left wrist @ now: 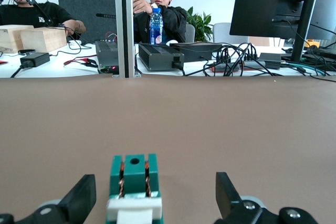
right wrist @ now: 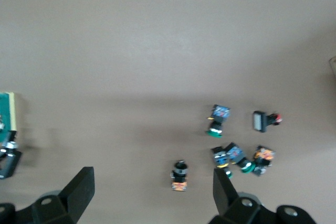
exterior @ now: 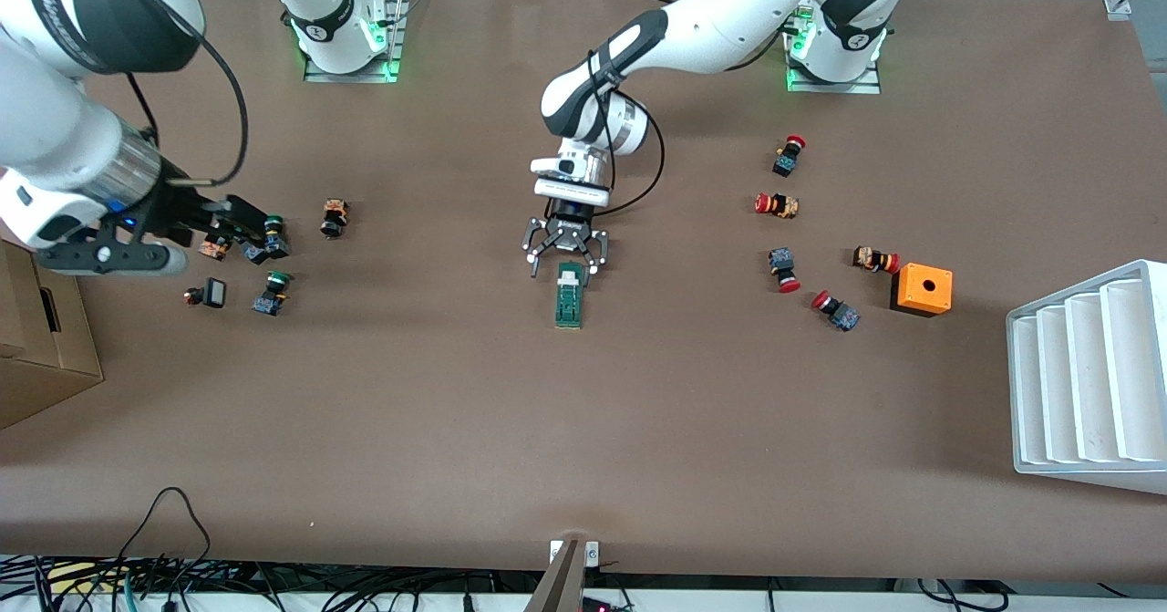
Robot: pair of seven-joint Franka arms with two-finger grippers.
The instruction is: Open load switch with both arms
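While the left arm [exterior: 693, 28] reaches down to mid-table, its gripper [exterior: 565, 252] stands open astride the white end of the switch [exterior: 570, 295], fingers [left wrist: 79, 198] clear of both sides. The right arm [exterior: 64, 138] hangs over the green buttons [exterior: 272, 293], gripper [exterior: 246, 229] open and empty. Five red buttons [exterior: 777, 204] and one orange box [exterior: 922, 289] lie toward the left arm's end.

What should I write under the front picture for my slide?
Left gripper open over the load switch's white end; right gripper open above green-capped buttons.
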